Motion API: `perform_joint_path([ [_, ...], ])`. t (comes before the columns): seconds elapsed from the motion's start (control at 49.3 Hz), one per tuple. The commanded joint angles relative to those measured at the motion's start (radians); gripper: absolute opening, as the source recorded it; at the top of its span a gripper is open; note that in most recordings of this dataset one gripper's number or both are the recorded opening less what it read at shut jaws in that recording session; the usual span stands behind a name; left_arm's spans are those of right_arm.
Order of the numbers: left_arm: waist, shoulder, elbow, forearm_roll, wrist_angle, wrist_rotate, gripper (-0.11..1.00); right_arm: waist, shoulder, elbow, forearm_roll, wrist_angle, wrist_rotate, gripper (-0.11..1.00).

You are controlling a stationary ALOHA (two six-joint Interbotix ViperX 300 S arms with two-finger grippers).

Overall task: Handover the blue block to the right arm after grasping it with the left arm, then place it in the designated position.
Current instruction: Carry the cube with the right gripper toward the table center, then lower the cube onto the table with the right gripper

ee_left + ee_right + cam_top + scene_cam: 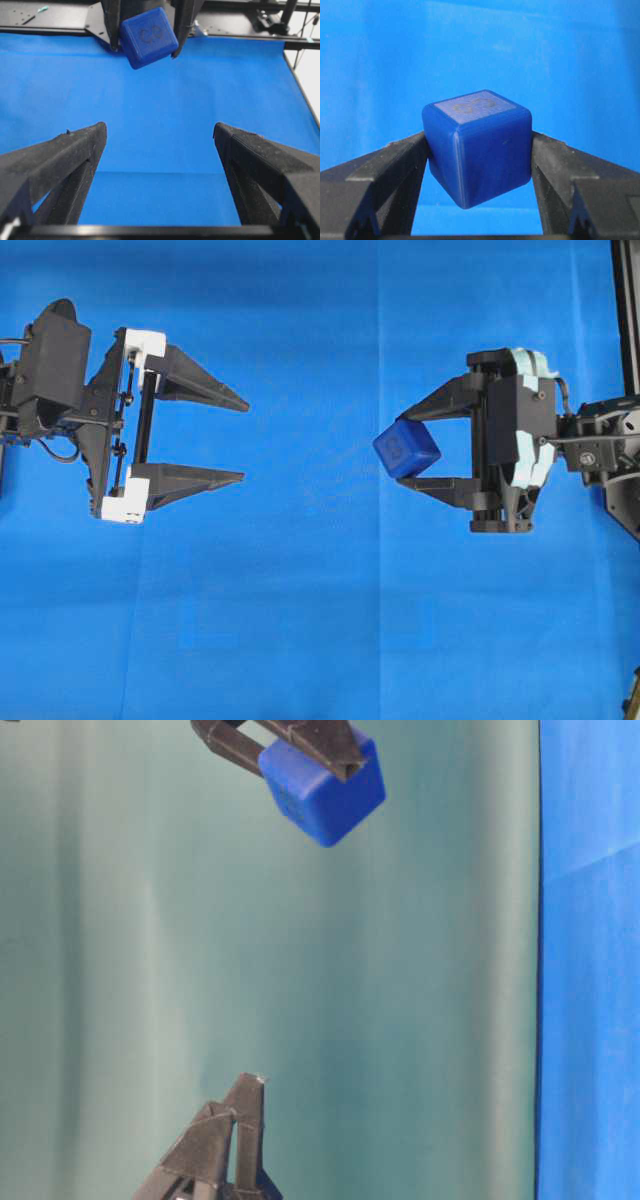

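clearly the handover itself is still to come: the blue block [406, 448] sits pinched between the tips of the right arm's jaws [422, 448], tilted so one corner hangs lowest, and the wrist view of that arm shows both fingers pressed flat against opposite faces with the embossed mark facing up. the block is held off the blue cloth [300, 620] that covers the bench, out toward the middle, touching nothing else. the left arm's jaws [245, 438] stand wide apart and hold nothing, well clear of the block, with their tips pointing at it across the gap. so the step in hand is the handover, carrying the block to the left arm's open jaws. no marker for the designated place shows in any view, so where it lies cannot be told from here. the next move likely calls for the right arm to travel with its grip unchanged, bring the block between the left arm's jaws, wait until they close on it, and only then release.
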Motion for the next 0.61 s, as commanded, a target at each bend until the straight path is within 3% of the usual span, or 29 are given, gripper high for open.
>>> perform_joint_path([
  [0.0,-0.003,-0.009,-0.015,0.003,-0.005,-0.002,0.93,0.003,0.011,-0.025,0.002,-0.005,0.002,0.54],
  [0.223,-0.003,-0.006,-0.018,0.003,-0.005,-0.002,0.93,-0.011,0.115,-0.043,0.002,-0.048,0.011,0.54],
  [0.588,-0.003,-0.006,-0.018,0.003,-0.005,-0.002,0.93,-0.071,0.353,-0.077,0.002,-0.216,0.038,0.54],
])
